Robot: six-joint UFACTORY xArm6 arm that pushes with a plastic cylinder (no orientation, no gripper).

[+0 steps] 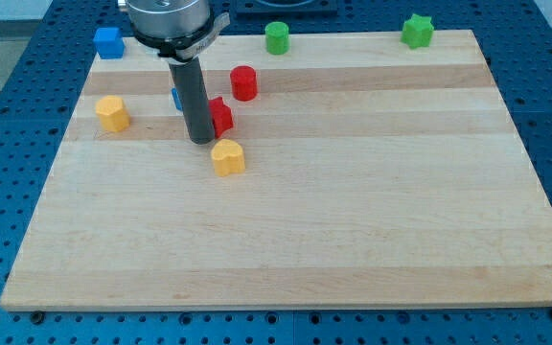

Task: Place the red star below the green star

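The red star [220,116] sits in the upper left part of the frame, on the wooden bench [353,220], partly hidden behind the dark rod; my tip [201,141] rests on the bench touching or just beside the star's left side. There is no gripper on this arm, so nothing opens or closes: the rod can only push. The green star [416,31] stands at the frame's upper right, at the bench's far edge, well apart from the red star. Judging by its look, the red star is a small, rigid, light block that should slide easily on the smooth wood; it cannot be grasped, so contact should be on a flat or notched flank, in line with its centre, or it will likely spin off the tip, since a star's points give uneven faces. The push needs to go rightward across the frame, with the tip at the star's left side, where it now seems to be. Close neighbours could interfere: a red cylinder [244,82] just above right, a yellow block [228,157] just below, a blue block [177,97] mostly hidden behind the rod. Further off are a yellow block [112,113] at the left, a blue cube [109,42] and a green cylinder [278,37] along the top.
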